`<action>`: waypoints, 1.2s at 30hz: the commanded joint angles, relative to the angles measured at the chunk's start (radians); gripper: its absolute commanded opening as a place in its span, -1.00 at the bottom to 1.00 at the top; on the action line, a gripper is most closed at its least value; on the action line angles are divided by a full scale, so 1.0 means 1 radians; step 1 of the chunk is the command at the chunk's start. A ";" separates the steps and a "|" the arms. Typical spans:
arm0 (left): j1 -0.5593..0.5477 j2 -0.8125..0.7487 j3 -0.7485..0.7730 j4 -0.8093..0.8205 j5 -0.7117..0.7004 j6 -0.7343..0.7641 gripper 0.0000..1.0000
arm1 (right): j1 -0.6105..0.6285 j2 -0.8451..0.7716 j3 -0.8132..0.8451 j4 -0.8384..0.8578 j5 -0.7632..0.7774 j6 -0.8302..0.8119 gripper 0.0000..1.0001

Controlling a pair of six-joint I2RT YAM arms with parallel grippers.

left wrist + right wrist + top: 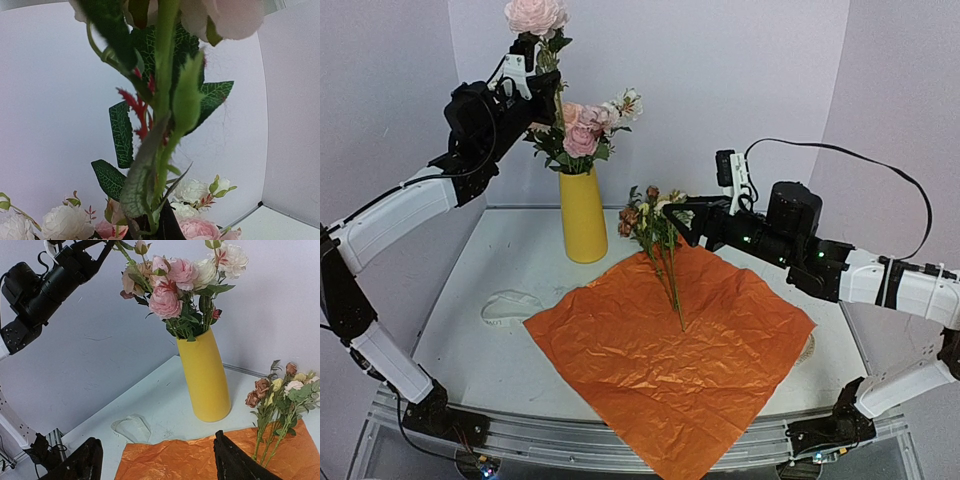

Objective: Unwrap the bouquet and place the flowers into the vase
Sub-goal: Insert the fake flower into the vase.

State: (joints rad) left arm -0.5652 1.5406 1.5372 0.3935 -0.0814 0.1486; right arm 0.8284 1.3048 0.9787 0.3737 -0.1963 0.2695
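Above vase (583, 215), we hold left gripper (523, 50) clamped on rose stem (167, 75) — lower straight; right gripper (156, 440) gapes empty beside flowers (653, 212).

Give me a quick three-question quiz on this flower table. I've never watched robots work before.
1. True or false: the orange paper is wrapped round the small flowers.
2. What does the left gripper hold? A) a pink rose B) the orange paper C) nothing
3. Fill in the missing word: beside the small flowers, the right gripper has its jaws ___.

Key: 1 false, the paper lies spread flat on the table with the stems on top of it; 2 A; 3 open.
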 commanded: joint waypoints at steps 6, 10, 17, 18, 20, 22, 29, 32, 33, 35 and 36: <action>0.017 0.021 0.091 0.053 0.026 0.007 -1.00 | 0.006 -0.032 -0.009 0.004 0.014 -0.014 0.54; 0.019 0.017 0.073 0.054 0.031 0.001 -1.00 | 0.005 -0.041 -0.016 0.002 0.018 -0.012 0.55; 0.019 -0.020 -0.033 0.059 0.031 -0.022 -1.00 | 0.004 -0.051 -0.021 0.000 0.020 -0.009 0.55; 0.019 -0.026 -0.048 0.060 0.030 -0.023 -1.00 | 0.004 -0.052 -0.022 -0.001 0.020 -0.009 0.55; 0.020 -0.033 -0.079 0.067 0.020 -0.022 -1.00 | 0.006 -0.053 -0.023 -0.001 0.020 -0.009 0.55; 0.020 -0.036 -0.103 0.073 0.014 -0.015 -1.00 | 0.005 -0.053 -0.023 -0.001 0.018 -0.008 0.55; 0.026 -0.051 -0.199 0.131 -0.029 0.018 -1.00 | 0.004 -0.056 -0.023 -0.001 0.015 -0.005 0.55; 0.032 -0.057 -0.247 0.182 -0.031 0.019 -1.00 | 0.004 -0.056 -0.020 -0.002 0.012 -0.003 0.55; 0.035 -0.057 -0.267 0.199 -0.033 0.018 -1.00 | 0.006 -0.056 -0.020 -0.001 0.011 -0.003 0.55; 0.039 -0.056 -0.294 0.231 -0.033 0.010 -1.00 | 0.005 -0.056 -0.018 -0.002 0.011 -0.001 0.55; 0.042 -0.055 -0.312 0.252 -0.034 0.002 -1.00 | 0.006 -0.056 -0.018 -0.002 0.010 -0.001 0.55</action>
State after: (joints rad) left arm -0.5381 1.5249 1.2728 0.5438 -0.0898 0.1566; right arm 0.8284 1.2804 0.9600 0.3496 -0.1886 0.2665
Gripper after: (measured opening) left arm 0.031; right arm 0.775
